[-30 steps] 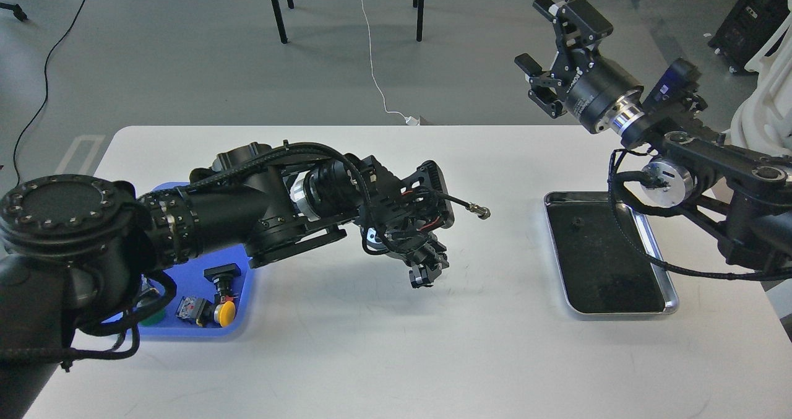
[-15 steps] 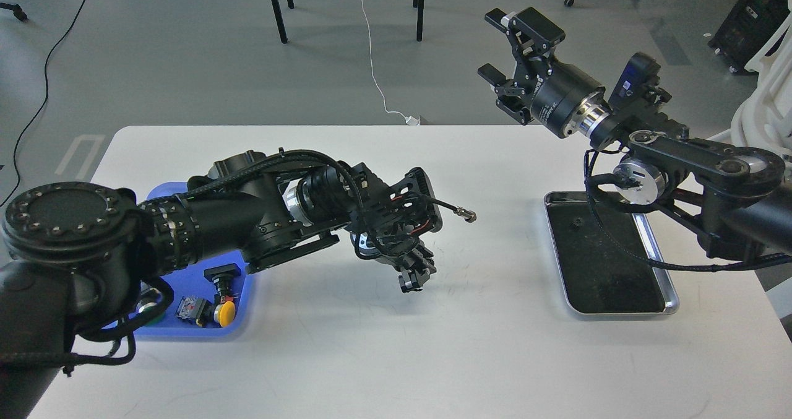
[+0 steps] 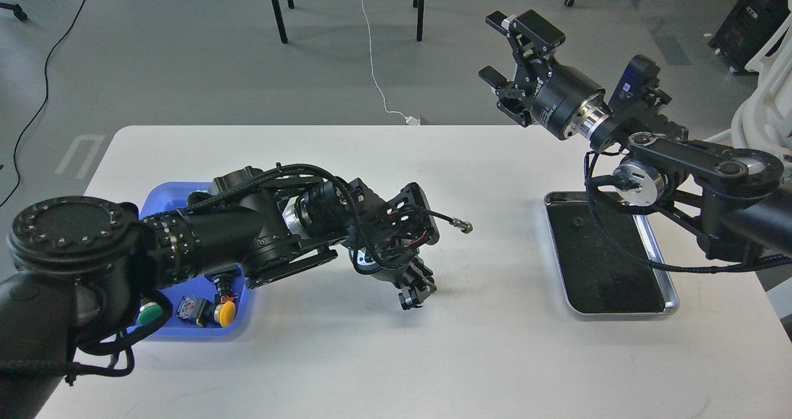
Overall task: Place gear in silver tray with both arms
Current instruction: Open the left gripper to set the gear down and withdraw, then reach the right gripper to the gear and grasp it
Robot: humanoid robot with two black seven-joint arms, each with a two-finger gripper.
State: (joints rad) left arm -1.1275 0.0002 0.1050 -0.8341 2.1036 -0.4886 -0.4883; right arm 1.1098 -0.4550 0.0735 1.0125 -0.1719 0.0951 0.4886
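Observation:
The silver tray (image 3: 671,295) lies on the right side of the white table, with a shiny rim and a black inner surface. A small dark gear-like piece (image 3: 576,223) lies in its far left corner. My left gripper (image 3: 411,294) points down just above the table's middle, far left of the tray. It is small and dark, so I cannot tell its fingers apart or whether it holds anything. My right gripper (image 3: 490,46) is open and empty. It is raised high beyond the table's far edge, above and left of the tray.
A blue plastic tray (image 3: 238,320) at the front left holds push buttons with yellow (image 3: 226,312) and green (image 3: 148,314) caps, partly under my left arm. A cable with a metal plug (image 3: 461,224) sticks out from my left wrist. Chair legs and cables are on the floor behind.
My left gripper has moved a little left and down toward the table. My right gripper swung left, then stayed put, still open.

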